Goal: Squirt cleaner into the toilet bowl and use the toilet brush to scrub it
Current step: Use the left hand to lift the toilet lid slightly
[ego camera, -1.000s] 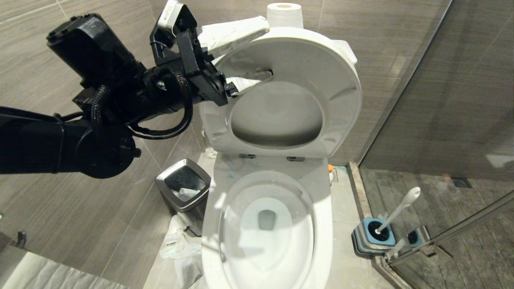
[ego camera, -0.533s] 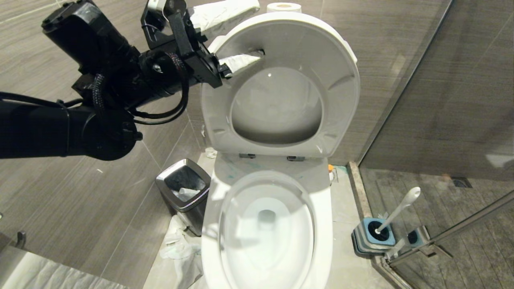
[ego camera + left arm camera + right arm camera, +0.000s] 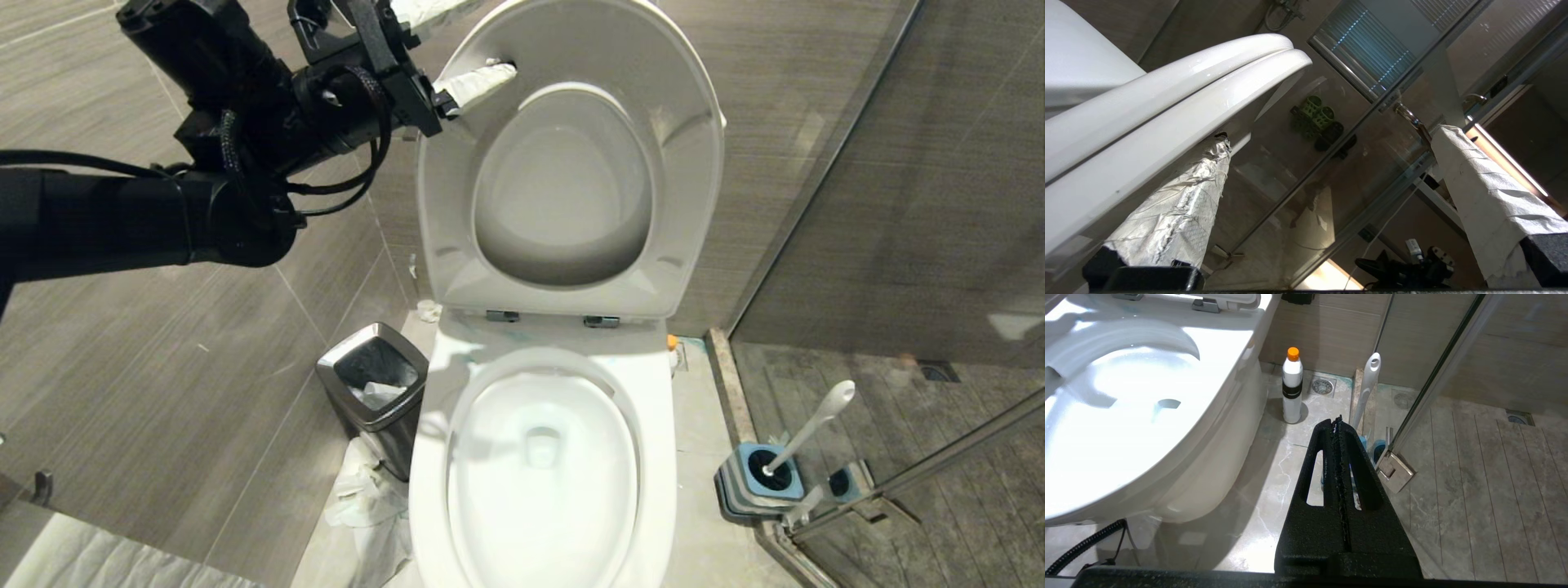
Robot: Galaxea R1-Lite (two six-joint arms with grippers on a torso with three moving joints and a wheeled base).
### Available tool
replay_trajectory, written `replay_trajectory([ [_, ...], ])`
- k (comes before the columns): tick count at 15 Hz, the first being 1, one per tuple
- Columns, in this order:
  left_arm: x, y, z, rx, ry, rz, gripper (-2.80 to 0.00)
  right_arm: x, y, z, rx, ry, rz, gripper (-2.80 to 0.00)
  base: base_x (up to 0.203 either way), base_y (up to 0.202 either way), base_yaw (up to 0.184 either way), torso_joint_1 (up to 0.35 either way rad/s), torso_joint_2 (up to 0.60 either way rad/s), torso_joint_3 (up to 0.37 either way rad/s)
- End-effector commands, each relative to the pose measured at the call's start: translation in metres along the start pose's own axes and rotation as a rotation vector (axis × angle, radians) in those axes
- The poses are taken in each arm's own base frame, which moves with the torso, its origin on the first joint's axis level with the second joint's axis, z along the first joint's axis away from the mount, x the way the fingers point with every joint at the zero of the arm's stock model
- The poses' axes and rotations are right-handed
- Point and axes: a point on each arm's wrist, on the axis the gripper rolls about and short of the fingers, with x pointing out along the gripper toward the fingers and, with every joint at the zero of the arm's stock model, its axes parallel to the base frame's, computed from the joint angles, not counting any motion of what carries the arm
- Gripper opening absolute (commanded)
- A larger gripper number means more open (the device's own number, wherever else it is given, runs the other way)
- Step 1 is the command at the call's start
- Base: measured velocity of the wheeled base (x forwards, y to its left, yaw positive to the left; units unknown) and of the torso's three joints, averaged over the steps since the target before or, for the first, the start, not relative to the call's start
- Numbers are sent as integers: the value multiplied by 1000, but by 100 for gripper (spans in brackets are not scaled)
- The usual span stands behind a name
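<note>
Here the left claw [image 3: 457, 49], paper-wrapped fingers [image 3: 1180, 204] spread wide apart, sits at the upper edge of the raised seat and lid of the glossy white ceramic toilet bowl [image 3: 543, 474]. Right of the bowl stand the white orange-capped cleaner bottle [image 3: 1292, 386] and the white-handled toilet brush [image 3: 804, 433] in its blue-and-grey holder [image 3: 755, 486]. The right claw [image 3: 1337, 420] is pressed together, empty.

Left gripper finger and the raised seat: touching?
Touching. Left wrist view: one paper-wrapped finger presses against the seat's underside, no gap between them; the other stands clear.
</note>
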Motion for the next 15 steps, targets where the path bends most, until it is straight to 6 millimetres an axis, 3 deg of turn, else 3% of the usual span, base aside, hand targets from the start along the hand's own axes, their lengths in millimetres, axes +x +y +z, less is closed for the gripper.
replay_trajectory([
  [1,3,20,2,-1,2,5,0,1,0,-3,0,11,0,-280,0,0,0,0,0,0],
  [7,-5,72,-20,62,29,79,0,1,0,-3,0,11,0,-280,0,0,0,0,0,0],
  [11,-5,78,-22,117,-15,126,0,1,0,-3,0,11,0,-280,0,0,0,0,0,0],
  [15,-8,99,-35,215,-41,196,0,1,0,-3,-1,11,0,-280,0,0,0,0,0,0],
])
